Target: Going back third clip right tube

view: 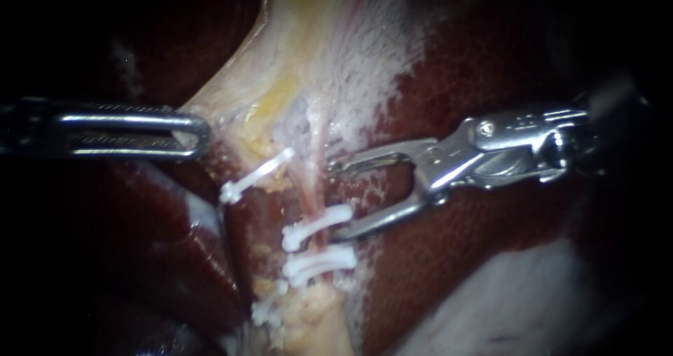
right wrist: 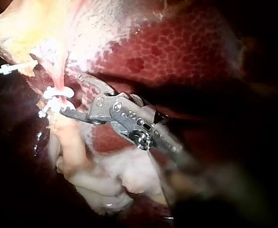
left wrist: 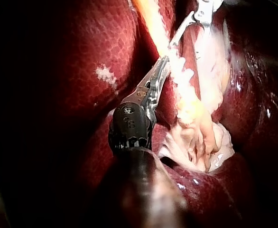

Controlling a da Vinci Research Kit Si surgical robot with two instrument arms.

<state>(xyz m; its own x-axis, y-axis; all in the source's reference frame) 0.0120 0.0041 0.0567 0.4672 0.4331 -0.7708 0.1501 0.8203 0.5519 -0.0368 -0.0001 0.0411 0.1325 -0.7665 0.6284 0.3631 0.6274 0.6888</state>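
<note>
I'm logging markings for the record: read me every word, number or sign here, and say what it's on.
No legible text anywhere.
Shiny silver metal right instrument: faint engraved marks by its hinge, too small to read.
Dark-wristed steel left instrument: tiny marks, too blurred to read.
White plastic clips: none.

Surgical bench setup. Dark red mottled liver [view: 491, 272] and pale gallbladder [view: 308, 48] fill every view, lit close, dark all round. Slim metal left instrument [view: 200, 135] clamps the gallbladder edge. White clips [view: 315, 228] on a tube [view: 313, 198] sit right at the right instrument's [view: 335, 200] gaping jaws.
</note>
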